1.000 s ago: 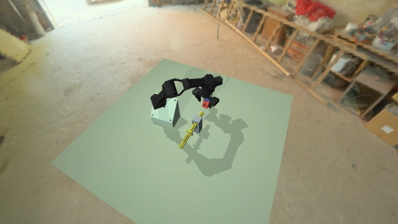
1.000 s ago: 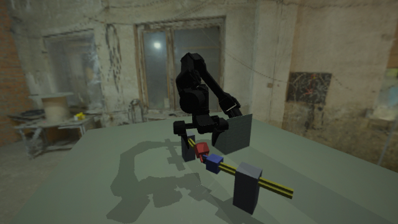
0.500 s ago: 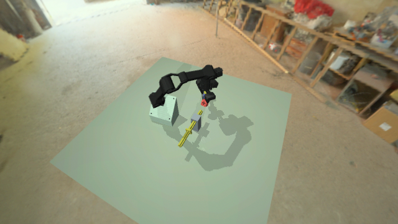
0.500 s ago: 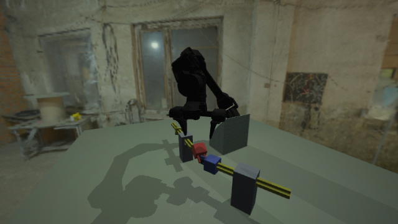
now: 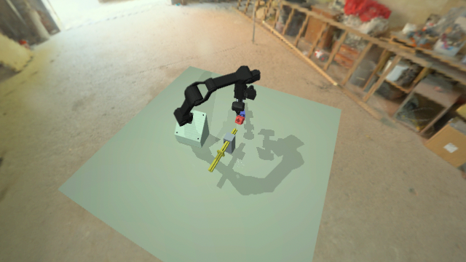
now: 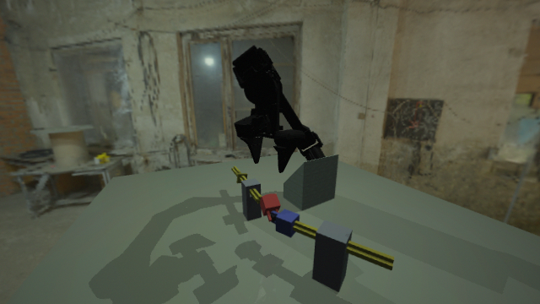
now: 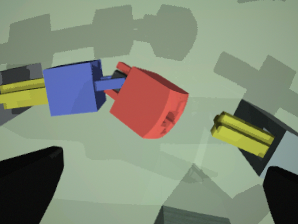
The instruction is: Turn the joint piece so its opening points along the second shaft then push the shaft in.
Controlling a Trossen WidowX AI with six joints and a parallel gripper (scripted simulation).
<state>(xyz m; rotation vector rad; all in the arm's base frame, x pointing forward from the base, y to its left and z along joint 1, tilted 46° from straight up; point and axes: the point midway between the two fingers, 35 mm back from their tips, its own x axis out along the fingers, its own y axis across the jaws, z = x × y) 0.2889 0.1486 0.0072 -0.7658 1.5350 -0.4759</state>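
Note:
The red square joint piece (image 5: 239,120) (image 6: 270,203) (image 7: 148,102) hangs by a hinge link from a blue piece (image 5: 242,113) (image 6: 287,221) (image 7: 73,87) on the fixed yellow shaft (image 6: 367,253) (image 7: 20,92), which a grey block (image 6: 332,255) holds. The second yellow shaft (image 5: 220,154) (image 6: 239,174) (image 7: 241,132) lies in its own grey block (image 5: 229,142) (image 6: 251,198) (image 7: 266,143). Its tip stands a little short of the red piece's open face. My gripper (image 5: 238,107) (image 6: 270,162) (image 7: 168,169) is open and empty. It hangs above the joint piece and touches nothing.
The arm's pale wedge-shaped base block (image 5: 191,129) (image 6: 312,181) stands close beside the shafts on the green mat (image 5: 145,182). Wooden racks with clutter (image 5: 382,47) line the far right, off the mat.

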